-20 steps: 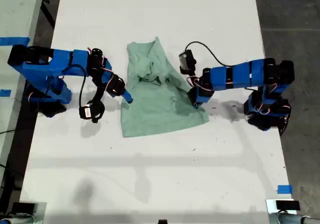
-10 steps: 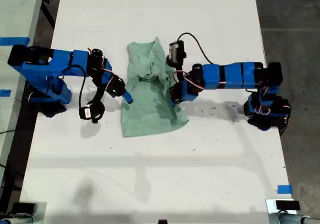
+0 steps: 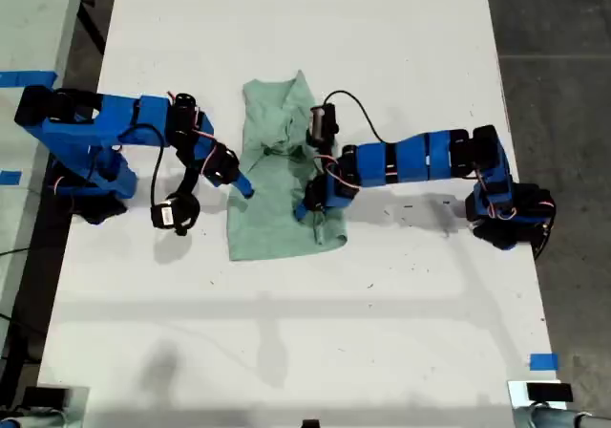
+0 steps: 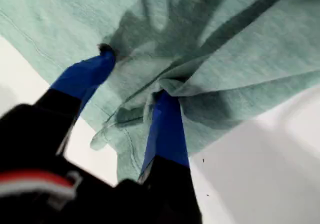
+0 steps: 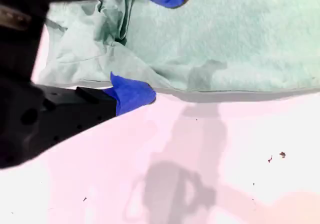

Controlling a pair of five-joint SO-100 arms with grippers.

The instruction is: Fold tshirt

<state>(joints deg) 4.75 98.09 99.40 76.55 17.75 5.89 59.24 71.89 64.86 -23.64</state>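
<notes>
Since half a second ago the arm coming in from the exterior view's right has swung further across. It has dragged that side of the tshirt (image 3: 277, 227) over the rest, so the cloth now looks a good bit narrower.

Going from the exterior view's left: the second gripper (image 3: 239, 181) sits right at the shirt's edge on that side. In its own wrist view its jaws are parted, with the rumpled hem lying between them (it doesn't look like it's actually pinching anything). Best guess is that it's parked there as an anchor, so the shirt doesn't slide while the other side gets pulled over.

The shirt lies mid-table (image 3: 382, 332), neck end toward the far side, partly doubled over lengthwise.

Over the shirt's middle, the first gripper (image 3: 307, 203) is open over a bunched fold, its fingers (image 4: 167, 129) apart in the wrist view. It probably opened low so the layer lays down flat. The fold seems about half done, and it has already let go.
</notes>
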